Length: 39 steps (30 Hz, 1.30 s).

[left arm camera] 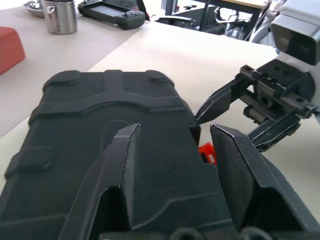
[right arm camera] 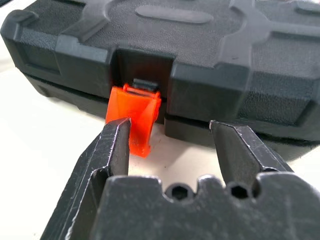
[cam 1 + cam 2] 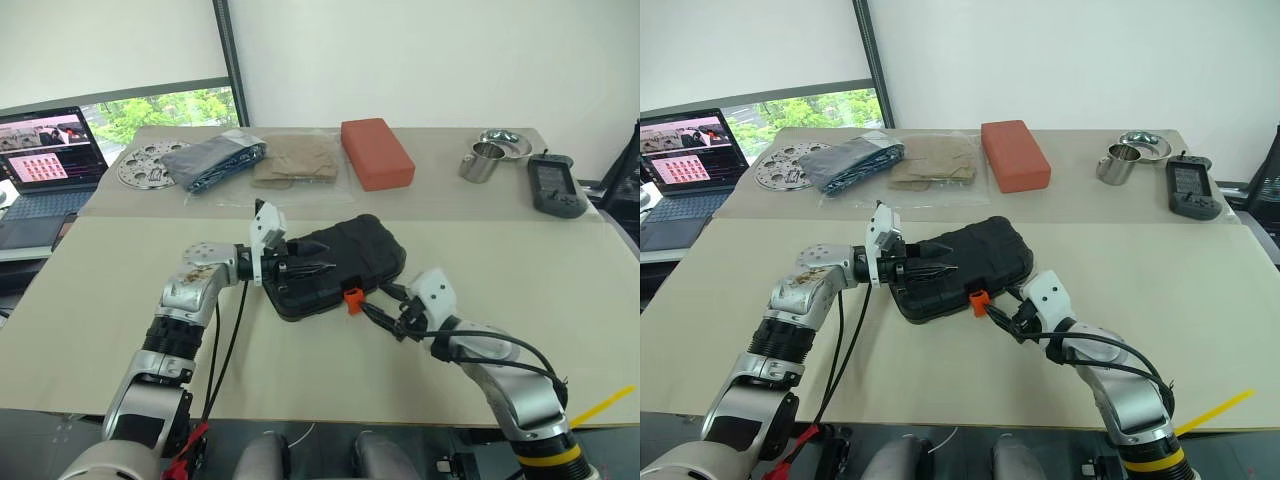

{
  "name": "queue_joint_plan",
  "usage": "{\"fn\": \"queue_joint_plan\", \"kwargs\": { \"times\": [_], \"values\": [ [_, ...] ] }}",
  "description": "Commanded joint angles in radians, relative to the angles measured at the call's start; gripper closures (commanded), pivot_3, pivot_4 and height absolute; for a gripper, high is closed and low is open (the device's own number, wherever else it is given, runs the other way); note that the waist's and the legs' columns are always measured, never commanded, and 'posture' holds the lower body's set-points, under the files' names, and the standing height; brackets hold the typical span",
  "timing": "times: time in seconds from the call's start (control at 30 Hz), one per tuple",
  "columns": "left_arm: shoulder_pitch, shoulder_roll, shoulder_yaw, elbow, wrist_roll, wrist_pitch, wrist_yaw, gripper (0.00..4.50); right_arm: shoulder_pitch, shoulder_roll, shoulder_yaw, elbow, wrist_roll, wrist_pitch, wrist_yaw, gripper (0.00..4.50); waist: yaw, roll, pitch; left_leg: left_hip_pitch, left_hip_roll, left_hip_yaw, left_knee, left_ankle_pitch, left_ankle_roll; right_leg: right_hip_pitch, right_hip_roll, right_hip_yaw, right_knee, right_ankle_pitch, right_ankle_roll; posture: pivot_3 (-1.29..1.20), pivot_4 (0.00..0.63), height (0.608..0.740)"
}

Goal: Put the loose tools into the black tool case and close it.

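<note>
While the black tool case [image 3: 335, 265] lies shut mid-surface [image 3: 100, 330], the left hand [image 1: 172, 165], open and empty, hovers above its lid and the right hand [image 2: 170, 145], also open, can work the hanging orange latch [image 2: 135, 117].

This looks like a robotics lab or test office. An open laptop [image 3: 45, 165] sits on a side desk left of the long beige counter [image 3: 120, 330], below a window with trees outside. Beyond the black tool case [image 3: 335, 265] lie assorted test objects: a metal cup [image 3: 482, 162], a handheld device [image 3: 556, 186], and a red block [image 3: 376, 152].
</note>
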Motion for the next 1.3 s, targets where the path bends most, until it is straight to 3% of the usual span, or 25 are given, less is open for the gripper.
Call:
{"fn": "queue_joint_plan", "kwargs": {
  "times": [0.03, 0.5, 0.83, 0.93, 0.97, 1.07, 1.3],
  "values": [
    [0.001, 0.000, -0.002, -0.006, 0.008, -0.023, 0.003, 2.11, 0.003, 0.011, -0.004, -0.065, 0.031, 0.055, -0.003, 1.52, 0.000, 0.000, 0.000, 0.000, 0.000, 0.000, 0.000, 0.000, 0.000, 0.000, 0.000, 0.000, 0.000, 0.000, 0.000, 0.00, 0.150, 0.740],
    [-0.007, -0.015, -0.015, 0.016, 0.031, -0.032, 0.016, 2.11, -0.054, 0.186, 0.051, -0.222, 0.011, 0.372, -0.218, 1.52, -0.011, 0.000, 0.000, -0.001, 0.000, -0.003, 0.000, 0.000, 0.000, 0.000, 0.001, 0.000, 0.000, -0.001, 0.001, 0.00, 0.150, 0.740],
    [-0.011, -0.029, -0.031, 0.050, 0.051, -0.058, 0.026, 2.11, -0.064, 0.240, 0.090, -0.244, -0.054, 0.420, -0.336, 1.52, -0.019, 0.000, 0.000, -0.001, 0.000, -0.006, 0.000, 0.000, 0.000, 0.000, 0.001, -0.001, 0.000, -0.002, 0.004, 0.00, 0.150, 0.740],
    [-0.008, -0.027, -0.037, 0.057, 0.059, -0.062, 0.025, 2.06, -0.065, 0.242, 0.108, -0.249, -0.075, 0.412, -0.356, 2.14, -0.020, 0.000, 0.000, -0.001, 0.000, -0.006, 0.000, 0.000, 0.000, 0.000, 0.001, 0.000, 0.000, -0.002, 0.004, 0.00, 0.150, 0.740],
    [-0.007, -0.027, -0.038, 0.061, 0.062, -0.063, 0.026, 2.06, -0.065, 0.246, 0.112, -0.250, -0.077, 0.412, -0.360, 2.62, -0.020, 0.000, 0.000, -0.001, 0.000, -0.007, 0.000, 0.000, 0.000, 0.000, 0.001, -0.001, 0.000, -0.002, 0.004, 0.00, 0.150, 0.740],
    [-0.006, -0.027, -0.038, 0.071, 0.067, -0.066, 0.026, 2.06, -0.067, 0.256, 0.119, -0.253, -0.079, 0.408, -0.370, 3.32, -0.020, 0.000, 0.000, -0.001, 0.000, -0.007, 0.000, 0.000, 0.000, 0.000, 0.000, 0.000, 0.000, -0.002, 0.004, 0.00, 0.150, 0.740],
    [-0.002, -0.024, -0.038, 0.093, 0.070, -0.071, 0.026, 2.06, -0.093, 0.275, 0.123, -0.267, -0.096, 0.383, -0.383, 3.34, -0.021, 0.000, 0.000, -0.001, 0.000, -0.007, 0.000, 0.000, 0.000, 0.000, 0.001, 0.000, 0.000, -0.003, 0.006, 0.00, 0.150, 0.740]
  ]
}}
